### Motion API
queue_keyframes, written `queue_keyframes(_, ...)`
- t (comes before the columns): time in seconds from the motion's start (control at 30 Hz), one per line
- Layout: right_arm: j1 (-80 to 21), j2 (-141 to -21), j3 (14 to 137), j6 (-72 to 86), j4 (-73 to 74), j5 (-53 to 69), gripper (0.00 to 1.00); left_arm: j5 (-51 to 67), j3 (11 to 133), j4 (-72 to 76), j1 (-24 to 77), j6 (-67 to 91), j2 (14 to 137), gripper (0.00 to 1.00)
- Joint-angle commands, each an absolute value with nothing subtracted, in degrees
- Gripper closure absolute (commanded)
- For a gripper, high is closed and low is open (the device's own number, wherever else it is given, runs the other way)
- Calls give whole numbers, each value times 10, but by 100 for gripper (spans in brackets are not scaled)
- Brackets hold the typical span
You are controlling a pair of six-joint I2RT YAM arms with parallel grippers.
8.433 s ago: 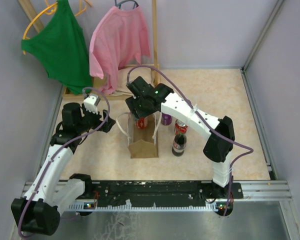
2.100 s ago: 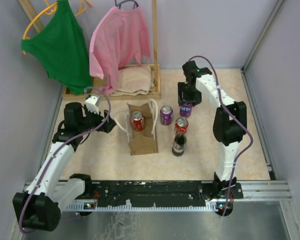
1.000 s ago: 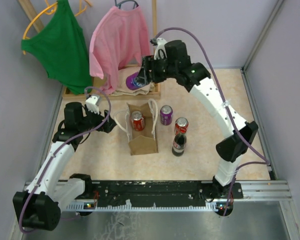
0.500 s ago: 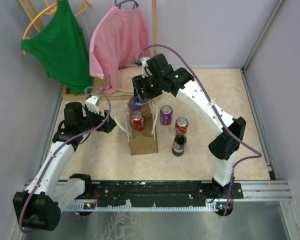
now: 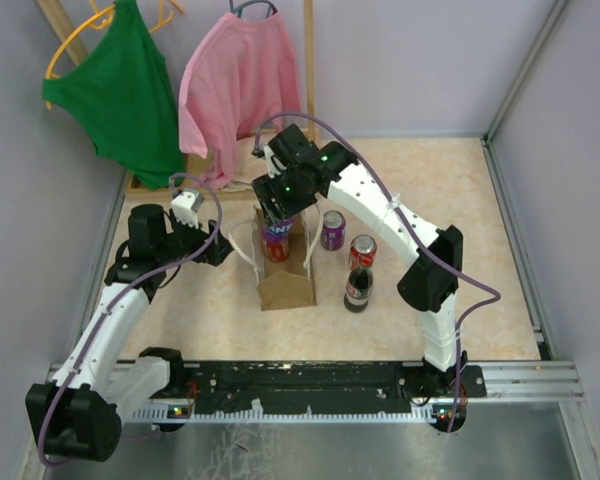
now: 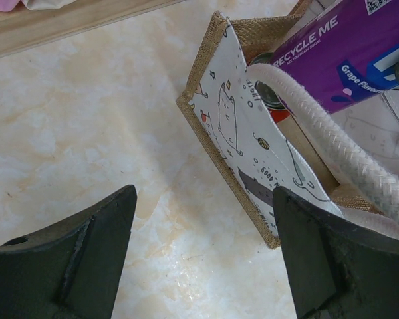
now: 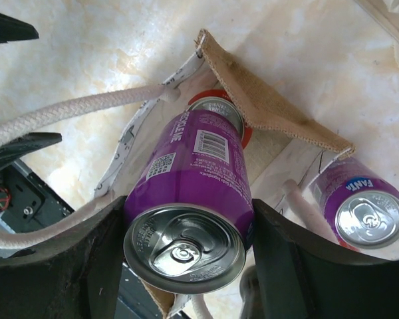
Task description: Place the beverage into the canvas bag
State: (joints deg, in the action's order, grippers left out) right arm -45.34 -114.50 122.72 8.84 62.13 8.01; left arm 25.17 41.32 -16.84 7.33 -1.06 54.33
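The right gripper (image 5: 280, 212) had swung in from the back of the table within the last second and hung over the bag (image 5: 285, 292). Its jaws gripped a purple can (image 7: 186, 199), tilted into the bag's mouth above a red can (image 7: 216, 111) already inside. The left gripper (image 6: 199, 259) waited wide open and empty beside the bag. Lowering and release remained; a bottle (image 5: 357, 287) and two more cans stood outside.

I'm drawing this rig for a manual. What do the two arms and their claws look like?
The left arm and right arm have white links, black joints and a purple cable each. The left claw and right claw are matte black, with two broad wedge-shaped fingers. A green light glows near the right wrist.
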Motion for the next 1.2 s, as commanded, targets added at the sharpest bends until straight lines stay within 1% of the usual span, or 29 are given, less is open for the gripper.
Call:
queue_keyframes(0.0,-458,-1124,1275,71,615,66,100,264,425,-157,69,-7,543,12)
queue_keyframes(0.63,-458,-1120,1260,70,669,8,100,268,424,-150,70,-4,554,12)
queue_keyframes(1.17,-458,-1076,1183,88,648,0,100,267,425,-147,69,-7,557,12)
